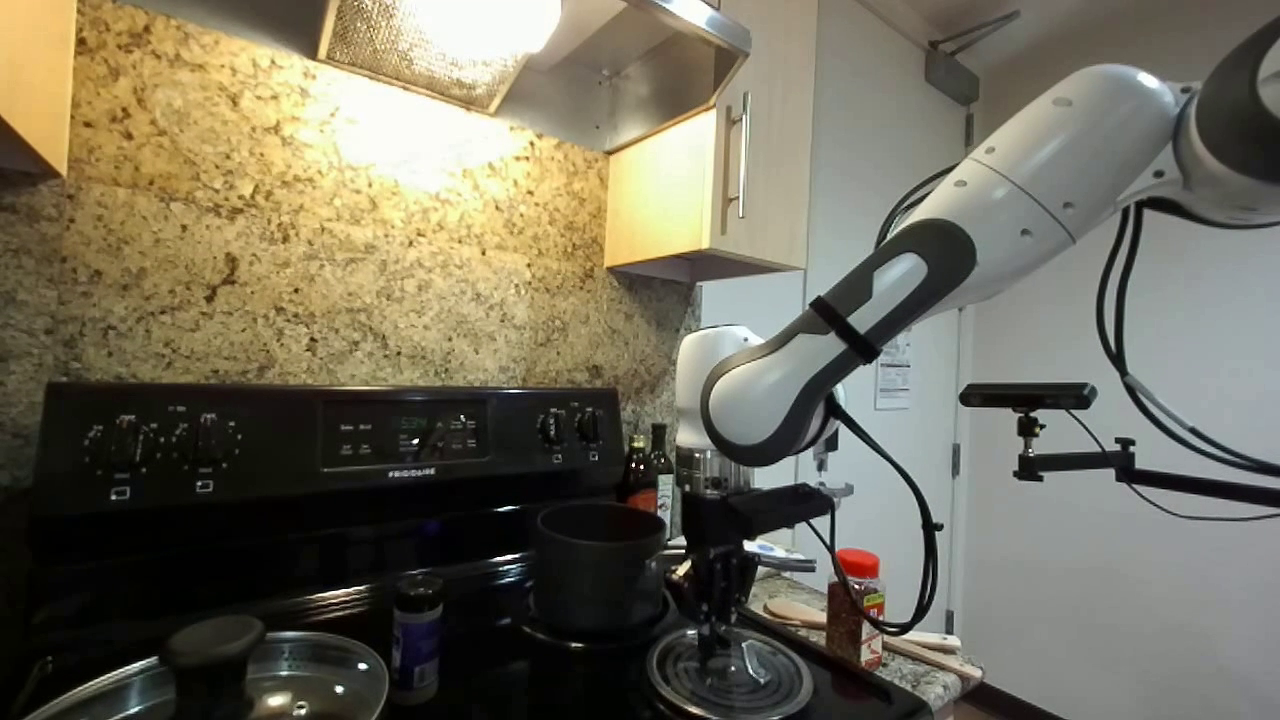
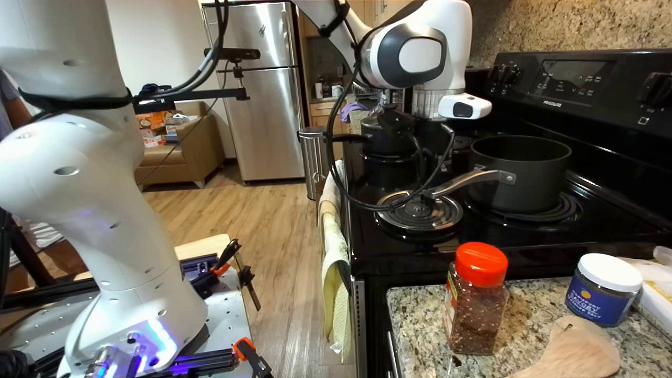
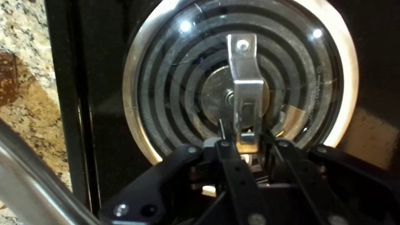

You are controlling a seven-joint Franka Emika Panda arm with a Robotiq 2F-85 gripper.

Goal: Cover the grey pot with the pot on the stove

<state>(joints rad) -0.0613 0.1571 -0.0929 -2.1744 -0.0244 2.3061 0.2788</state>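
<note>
Open grey pot (image 2: 530, 184) near glass lid (image 3: 245, 70)

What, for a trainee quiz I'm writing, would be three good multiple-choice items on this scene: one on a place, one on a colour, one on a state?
1. Where is the end effector?
A. At a stove knob
B. At the metal handle of a glass lid
C. At a wooden spoon

2. What colour is the cap on the clear jar of flakes?
A. White
B. Green
C. Red

3. How does the grey pot stand?
A. Upright and uncovered
B. Upright with a lid on
C. Tipped on its side

1: B, since the wrist view shows it straddling the handle.
2: C, since the cap is plainly red in both exterior views.
3: A, since its mouth faces up in both exterior views with nothing over it.
</note>
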